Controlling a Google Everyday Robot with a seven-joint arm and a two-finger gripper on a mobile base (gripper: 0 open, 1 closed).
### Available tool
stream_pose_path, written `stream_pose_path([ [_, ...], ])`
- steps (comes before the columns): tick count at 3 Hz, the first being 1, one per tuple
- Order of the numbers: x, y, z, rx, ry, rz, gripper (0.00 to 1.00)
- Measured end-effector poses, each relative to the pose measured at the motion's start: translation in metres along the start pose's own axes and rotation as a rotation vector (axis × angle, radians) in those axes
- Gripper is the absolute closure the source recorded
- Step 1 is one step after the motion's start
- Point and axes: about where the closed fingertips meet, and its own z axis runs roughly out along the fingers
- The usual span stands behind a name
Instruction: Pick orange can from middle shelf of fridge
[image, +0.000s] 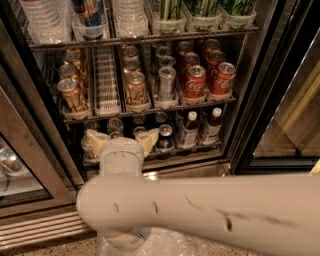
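gripper (122, 137), fingers (149, 140) spread, low before the fridge (252, 125) — free lane (106, 80) left of the orange can (135, 89), silver can (166, 82) right.

The cream two-finger claw (122, 141) hangs before the bottom rack (192, 150) of the steel glass-door fridge (255, 115). Just above it, on the wire middle shelf (165, 109) (front row), stands the brownish-orange soda can (136, 89). The silver-grey can (166, 82) is up-right, the red Coca-Cola cans (195, 81) farther right.

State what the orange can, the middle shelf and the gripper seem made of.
Orange can: thin metal, probably aluminium, glossy print, silver lid. Middle shelf: steel-looking rail glints; white ribbed lanes look plastic. Gripper, open below that shelf: matte cream fingers, likely plastic or rubber.
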Motion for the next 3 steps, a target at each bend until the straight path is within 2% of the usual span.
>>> stream_pose_path([
  [1,0.005,0.047,0.046,-0.052,0.034,-0.005,0.0],
  [3,0.017,0.105,0.102,-0.119,0.084,-0.004,0.0],
])
